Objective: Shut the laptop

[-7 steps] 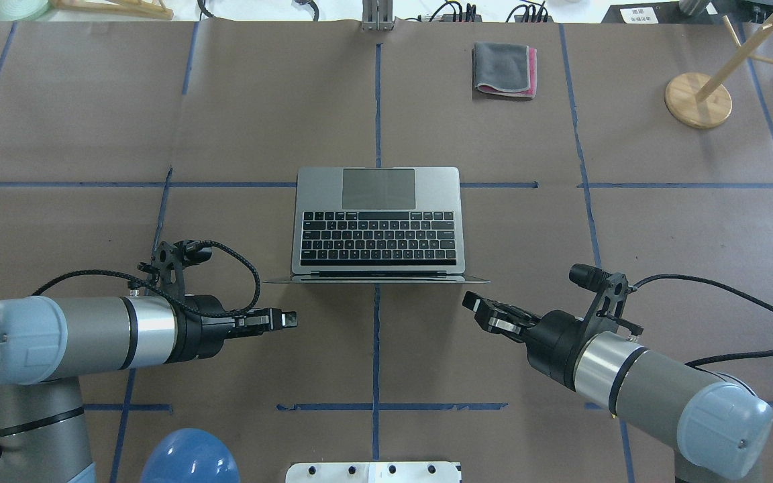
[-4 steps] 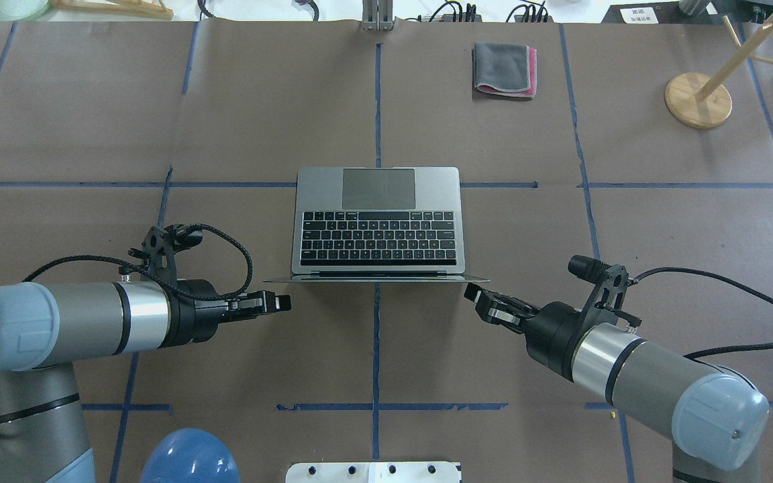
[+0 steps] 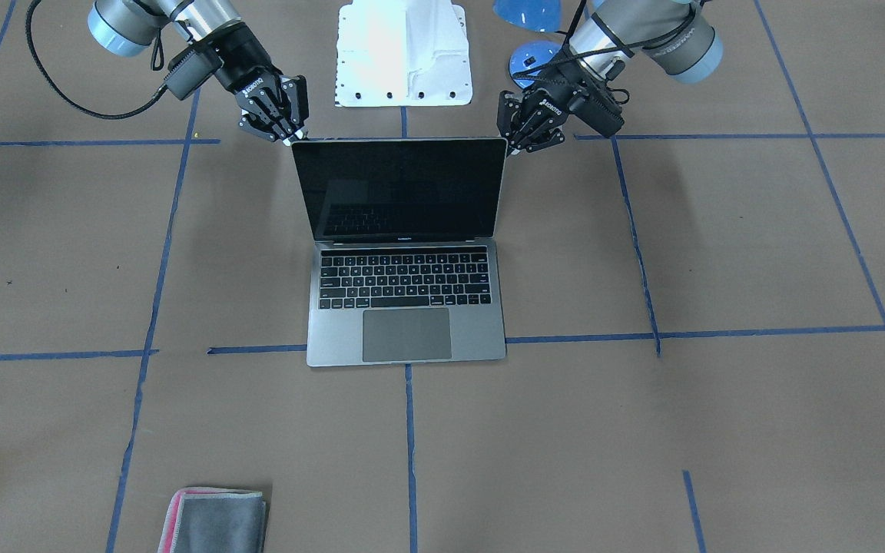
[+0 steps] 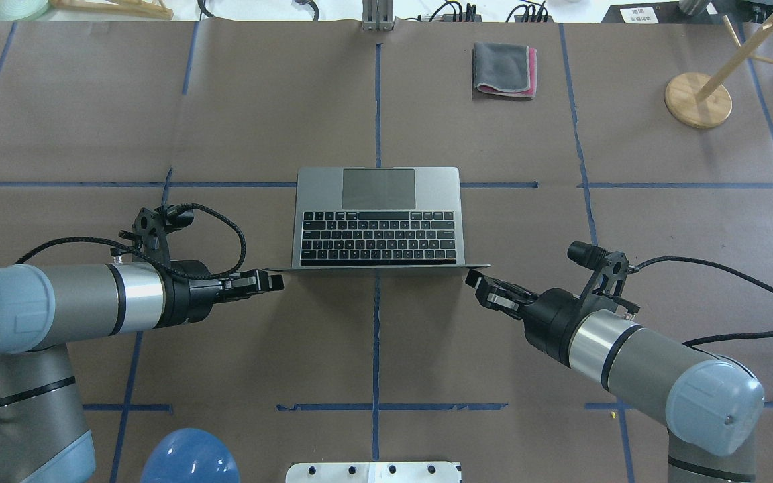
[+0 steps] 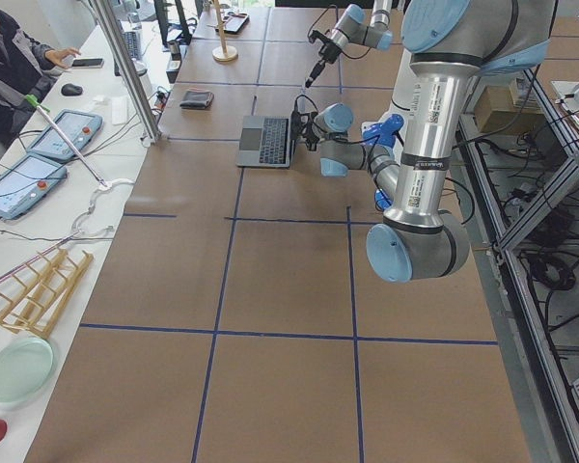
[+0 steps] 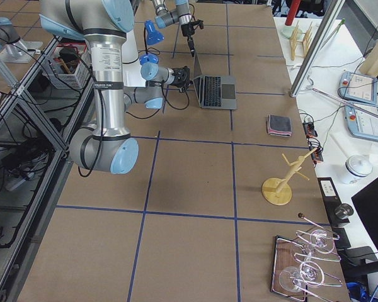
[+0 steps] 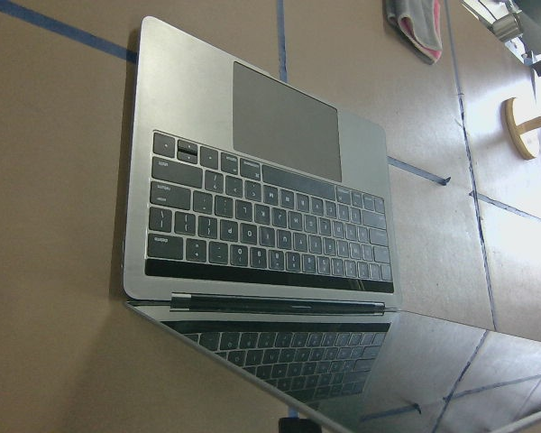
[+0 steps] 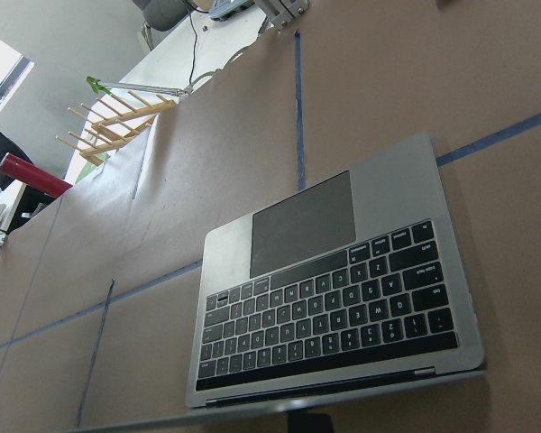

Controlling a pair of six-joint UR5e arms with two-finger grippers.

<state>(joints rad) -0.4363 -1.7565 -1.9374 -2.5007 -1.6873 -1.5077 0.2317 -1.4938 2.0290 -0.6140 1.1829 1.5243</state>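
The space-grey laptop (image 4: 440,191) stands open at the table's middle, keyboard facing away from me, black screen (image 3: 400,188) upright. From overhead its lid shows only as a thin edge (image 4: 376,267). My left gripper (image 4: 276,280) is shut, its tip against the lid's top left corner from behind. My right gripper (image 4: 477,282) is shut too, at the top right corner. In the front-facing view the left gripper (image 3: 515,142) and right gripper (image 3: 289,132) flank the screen's top corners. Both wrist views show the keyboard (image 7: 252,225) (image 8: 325,307), with the dark fingertips just in sight at the bottom edge.
A folded grey-and-pink cloth (image 4: 504,69) lies at the far right of centre. A wooden stand with a round base (image 4: 697,99) is at the far right. The white robot base plate (image 3: 404,54) and a blue dome (image 4: 188,459) sit behind the grippers.
Both grippers moved forward to the lid's top corners. The lid's edge shifted slightly toward the keyboard and now covers the hinge in the overhead view.
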